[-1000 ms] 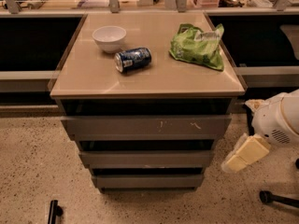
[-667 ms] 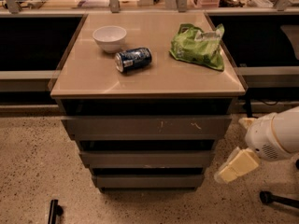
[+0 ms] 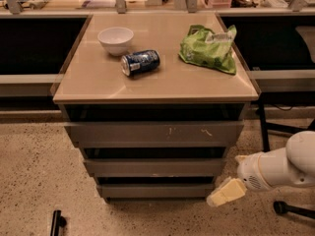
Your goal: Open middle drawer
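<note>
Dropped and slid toward 8 o'clock within the last second: gripper, now just beside the right end of the drawer stack, at 4 o'clock from the middle drawer. Open or clenched: open. Middle drawer not pulled out, set between the scratched top front and the bottom front. Reads as approach only, pull not yet begun. Counted left to right on the counter: one white bowl, one blue can, one green bag. Below, three drawer fronts. At far right, one gripper.
</note>
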Controlling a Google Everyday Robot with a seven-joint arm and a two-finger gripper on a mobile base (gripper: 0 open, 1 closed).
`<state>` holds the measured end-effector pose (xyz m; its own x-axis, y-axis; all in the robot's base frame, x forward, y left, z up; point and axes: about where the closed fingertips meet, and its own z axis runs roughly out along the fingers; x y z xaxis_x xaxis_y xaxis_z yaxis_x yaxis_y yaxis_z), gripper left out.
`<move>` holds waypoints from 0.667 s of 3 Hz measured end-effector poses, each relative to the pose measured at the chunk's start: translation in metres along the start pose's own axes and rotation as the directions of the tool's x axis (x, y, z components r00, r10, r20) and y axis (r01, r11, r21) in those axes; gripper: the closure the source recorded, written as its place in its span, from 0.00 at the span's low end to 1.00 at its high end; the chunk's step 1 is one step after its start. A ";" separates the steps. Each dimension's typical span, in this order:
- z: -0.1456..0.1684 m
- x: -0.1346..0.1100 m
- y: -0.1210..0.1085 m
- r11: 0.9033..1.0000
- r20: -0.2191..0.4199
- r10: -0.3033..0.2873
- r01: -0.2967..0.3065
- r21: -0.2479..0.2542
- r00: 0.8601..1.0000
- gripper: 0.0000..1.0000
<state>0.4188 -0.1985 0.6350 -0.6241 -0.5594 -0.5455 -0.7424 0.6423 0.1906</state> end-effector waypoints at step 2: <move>0.010 0.004 -0.005 1.000 0.007 0.013 -0.013 -0.001 1.000 0.41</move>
<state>0.4224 -0.1986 0.6241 -0.6321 -0.5469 -0.5489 -0.7342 0.6493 0.1985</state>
